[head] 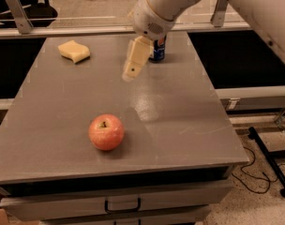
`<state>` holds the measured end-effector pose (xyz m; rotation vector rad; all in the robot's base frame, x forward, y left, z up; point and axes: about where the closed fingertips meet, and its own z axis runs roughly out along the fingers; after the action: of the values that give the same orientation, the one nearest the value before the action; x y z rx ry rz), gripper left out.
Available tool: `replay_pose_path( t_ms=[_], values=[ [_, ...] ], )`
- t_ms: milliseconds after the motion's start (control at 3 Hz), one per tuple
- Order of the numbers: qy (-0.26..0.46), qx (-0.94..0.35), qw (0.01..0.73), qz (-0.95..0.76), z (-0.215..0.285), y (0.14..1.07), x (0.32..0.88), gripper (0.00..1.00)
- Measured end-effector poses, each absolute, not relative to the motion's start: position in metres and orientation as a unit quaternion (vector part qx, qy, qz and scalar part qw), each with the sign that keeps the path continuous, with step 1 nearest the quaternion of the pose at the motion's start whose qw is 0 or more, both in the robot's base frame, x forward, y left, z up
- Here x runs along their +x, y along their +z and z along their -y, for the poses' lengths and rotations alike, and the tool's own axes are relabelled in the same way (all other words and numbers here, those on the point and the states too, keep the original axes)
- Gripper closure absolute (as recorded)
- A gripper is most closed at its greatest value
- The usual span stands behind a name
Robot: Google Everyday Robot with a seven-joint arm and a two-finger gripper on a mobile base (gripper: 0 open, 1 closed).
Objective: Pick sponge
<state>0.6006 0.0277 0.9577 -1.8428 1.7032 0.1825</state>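
Gripper (pixel 130 75) over table (pixel 184 125) ctr, apart from sponge (pixel 74 51)

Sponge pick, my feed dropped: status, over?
Gripper over the table, far side, off the sponge. Sponge untouched, far left corner. Path between clear; can behind gripper, apple near front.

Pale yellow sponge (pixel 74 51), red apple (pixel 106 132), blue can (pixel 158 51), cream pincer (pixel 129 75) above grey table (pixel 184 111).

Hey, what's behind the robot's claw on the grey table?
A dark blue soda can stands behind the cream-yellow claw, which hangs over the grey table, far middle. The claw and arm hide the can's top and left side.
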Motion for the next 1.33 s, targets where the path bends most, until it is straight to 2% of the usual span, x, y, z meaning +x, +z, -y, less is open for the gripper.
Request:
replay_pose_path(
  t_ms=[667,1333],
  values=[
    [0.143,-0.689,0.383,-0.598,-0.147,0.953,0.692,0.0],
    [0.17,-0.669,0.401,-0.602,-0.158,0.946,0.7,0.0]
  ],
)
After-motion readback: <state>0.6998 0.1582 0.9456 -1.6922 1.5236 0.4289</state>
